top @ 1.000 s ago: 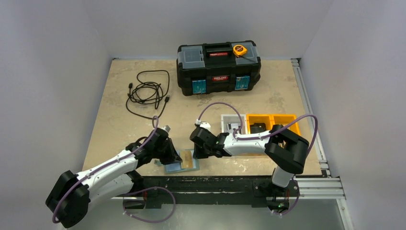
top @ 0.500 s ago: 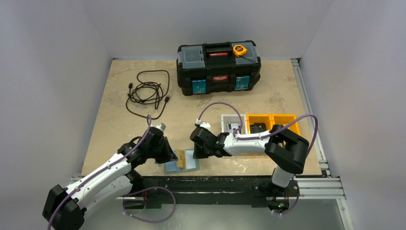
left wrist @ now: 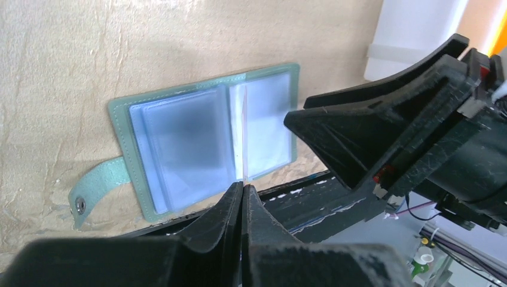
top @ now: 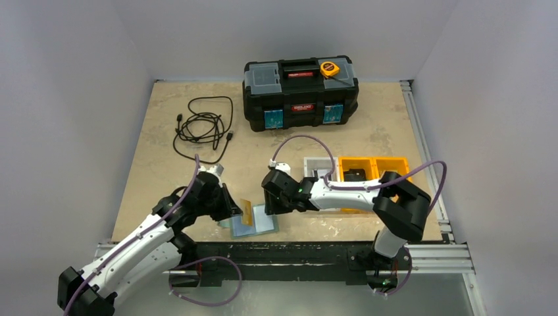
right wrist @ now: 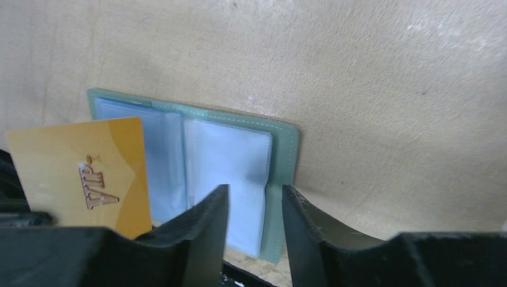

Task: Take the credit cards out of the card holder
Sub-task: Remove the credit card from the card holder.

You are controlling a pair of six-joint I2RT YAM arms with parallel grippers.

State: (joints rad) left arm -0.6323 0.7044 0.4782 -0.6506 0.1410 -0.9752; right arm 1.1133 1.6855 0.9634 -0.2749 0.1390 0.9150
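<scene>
**Q:** What's just changed?

**A:** The orange card (right wrist: 78,173) has come clear. A second ago it was held low over the holder (left wrist: 121,137). Now my left end effector (left wrist: 241,194) is pinched tight on one edge of it and holds it up on edge, above the holder's left side.

**Q:** And your other arm?

**A:** My right end effector (right wrist: 255,191) sits at the holder's right edge, fingers a little apart with nothing between them. Whether it presses the holder down, I cannot tell. The holder lies open on the bench (top: 164,145), by the near edge.

**Q:** The count?

**A:** One holder, with two pale pockets showing. One orange card, now out. No black card is in view. The pockets look cloudy, so it may sit inside one. I judge the task half done at best.
</scene>
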